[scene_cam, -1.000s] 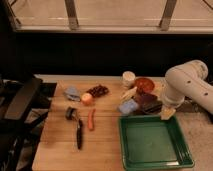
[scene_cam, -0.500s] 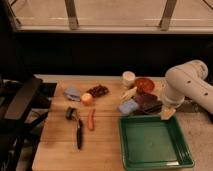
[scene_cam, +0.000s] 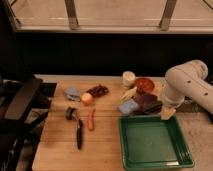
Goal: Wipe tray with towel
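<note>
The green tray (scene_cam: 131, 150) lies on the wooden table at the front right, with nothing in it. Far off at the table's left, beside a round orange fruit (scene_cam: 87, 99), sits the small grey-blue towel (scene_cam: 72, 93). My white arm reaches in from the right. Its gripper (scene_cam: 167, 114) hangs just above the tray's far right corner, open and holding nothing, a long way from the towel.
Behind the tray are a light-blue block (scene_cam: 129, 106), a dark maroon dish (scene_cam: 150, 102), a red bowl (scene_cam: 145, 84) and a white cup (scene_cam: 129, 78). A carrot (scene_cam: 91, 120) and a black-handled tool (scene_cam: 77, 127) lie mid-table. A black chair (scene_cam: 20, 107) stands at the left edge.
</note>
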Robot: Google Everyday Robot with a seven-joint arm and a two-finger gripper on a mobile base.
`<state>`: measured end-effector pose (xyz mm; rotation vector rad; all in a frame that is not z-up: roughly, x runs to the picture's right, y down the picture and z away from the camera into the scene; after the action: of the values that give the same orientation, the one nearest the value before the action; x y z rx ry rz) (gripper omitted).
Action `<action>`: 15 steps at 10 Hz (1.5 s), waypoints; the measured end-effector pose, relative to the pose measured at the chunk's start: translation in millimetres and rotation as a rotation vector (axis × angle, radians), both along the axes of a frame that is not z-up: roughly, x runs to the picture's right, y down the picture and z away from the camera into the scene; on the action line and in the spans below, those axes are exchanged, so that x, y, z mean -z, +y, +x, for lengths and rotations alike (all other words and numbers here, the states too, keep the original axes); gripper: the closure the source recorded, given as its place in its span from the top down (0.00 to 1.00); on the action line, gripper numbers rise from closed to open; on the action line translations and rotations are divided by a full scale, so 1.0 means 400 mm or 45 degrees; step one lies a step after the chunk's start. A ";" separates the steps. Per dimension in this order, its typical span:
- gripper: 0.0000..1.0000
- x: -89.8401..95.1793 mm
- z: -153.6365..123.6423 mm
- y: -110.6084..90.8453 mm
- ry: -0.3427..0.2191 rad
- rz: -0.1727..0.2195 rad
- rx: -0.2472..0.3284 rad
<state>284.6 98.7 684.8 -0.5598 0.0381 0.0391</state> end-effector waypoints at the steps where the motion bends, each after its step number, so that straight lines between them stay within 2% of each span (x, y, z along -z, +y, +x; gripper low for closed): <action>1: 0.65 0.001 -0.005 -0.008 -0.019 0.007 0.028; 3: 0.65 0.004 -0.060 -0.042 -0.098 0.034 0.116; 5: 0.65 0.004 -0.183 -0.070 -0.199 0.052 0.206; 8: 0.65 -0.002 -0.362 -0.090 -0.320 0.076 0.275; 9: 0.65 -0.001 -0.394 -0.092 -0.344 0.080 0.279; 15: 0.65 -0.002 -0.386 -0.094 -0.336 0.083 0.280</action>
<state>130.1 61.1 685.6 -0.4895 -0.1579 -0.2466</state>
